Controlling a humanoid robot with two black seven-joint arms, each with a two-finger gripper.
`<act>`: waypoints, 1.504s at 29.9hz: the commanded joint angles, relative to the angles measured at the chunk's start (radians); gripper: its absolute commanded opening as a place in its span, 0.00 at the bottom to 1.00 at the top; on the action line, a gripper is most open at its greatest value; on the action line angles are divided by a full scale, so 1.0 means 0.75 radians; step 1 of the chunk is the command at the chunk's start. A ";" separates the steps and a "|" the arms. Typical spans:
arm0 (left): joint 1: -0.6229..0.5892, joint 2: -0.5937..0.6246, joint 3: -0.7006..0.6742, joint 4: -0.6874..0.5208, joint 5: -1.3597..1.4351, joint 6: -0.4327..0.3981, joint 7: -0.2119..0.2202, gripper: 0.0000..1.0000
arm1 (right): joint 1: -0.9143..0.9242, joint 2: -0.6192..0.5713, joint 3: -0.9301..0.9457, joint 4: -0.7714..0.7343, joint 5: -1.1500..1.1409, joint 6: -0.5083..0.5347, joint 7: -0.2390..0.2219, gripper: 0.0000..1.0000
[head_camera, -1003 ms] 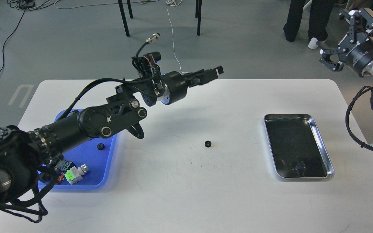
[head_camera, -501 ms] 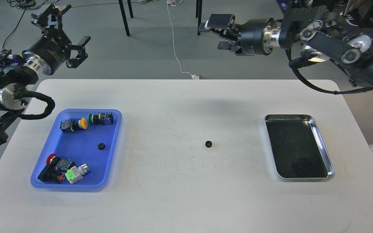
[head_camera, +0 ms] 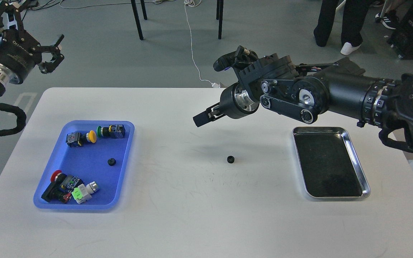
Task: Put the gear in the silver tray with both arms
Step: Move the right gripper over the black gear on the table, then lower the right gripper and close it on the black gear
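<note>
Our right end effector, fingers seemingly pressed together and empty, hangs above the small black gear for pickup; the silver tray waits empty; left end effector spread.

The silver tray is polished metal with a bright rim and a dark, mirror-like bottom. The blue tray looks like smooth matt plastic. The desk is matt white, finely scuffed. The small gear seems dull black, possibly plastic.

gear: small, black, mid-table | silver tray: right, bare
</note>
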 commanded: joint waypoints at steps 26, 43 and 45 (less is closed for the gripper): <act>0.039 0.000 0.002 0.000 0.002 -0.002 -0.006 0.97 | -0.203 0.001 -0.155 -0.047 -0.007 0.000 0.054 0.68; 0.049 0.000 0.002 0.002 0.006 -0.002 -0.006 0.97 | -0.239 0.001 -0.093 -0.057 0.011 0.000 0.118 0.59; 0.049 0.000 0.002 0.002 0.006 -0.002 -0.006 0.97 | -0.239 0.001 -0.095 -0.053 0.011 0.000 0.118 0.58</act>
